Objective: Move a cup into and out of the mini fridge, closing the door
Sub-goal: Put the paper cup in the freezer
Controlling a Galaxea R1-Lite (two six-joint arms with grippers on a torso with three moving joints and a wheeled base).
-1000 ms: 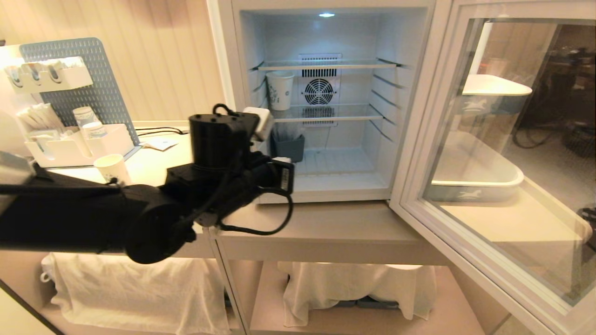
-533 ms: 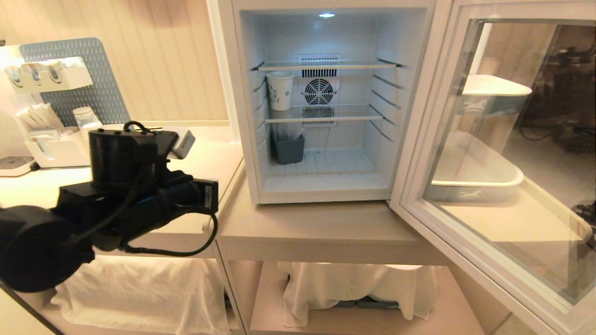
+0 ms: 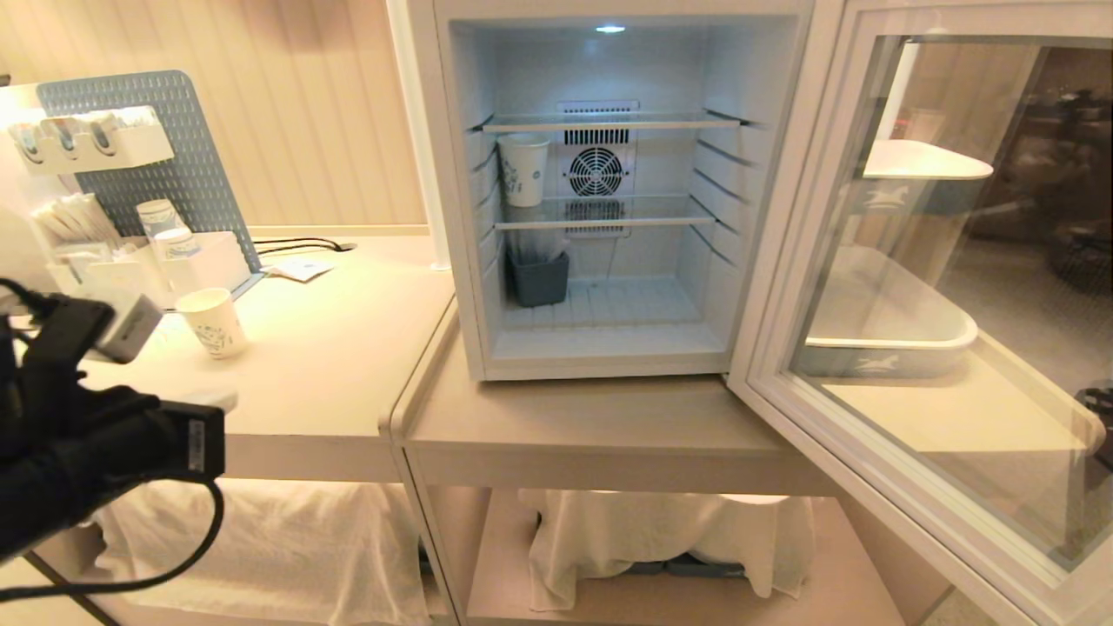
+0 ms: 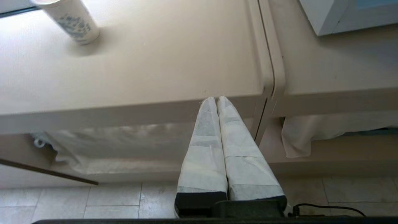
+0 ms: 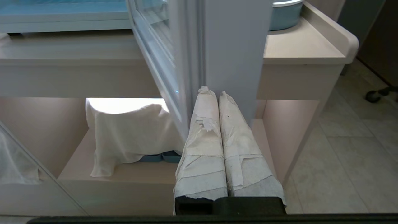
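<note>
Nearest, left gripper low at the front edge of the left table, off the tabletop, fingers pressed together around nothing. Right gripper likewise down low, beside the lower corner of the open door, fingers together and empty. Further in, on the left table, a second paper cup standing upright, with a white organizer and a blue pegboard behind it near the wall. Beyond, mini fridge on the adjoining table, door swung wide toward the right, interior light on. Inside, the cup upright on the middle wire shelf at the left wall, just left of the round rear fan; a dark square tub below it on the fridge floor.
</note>
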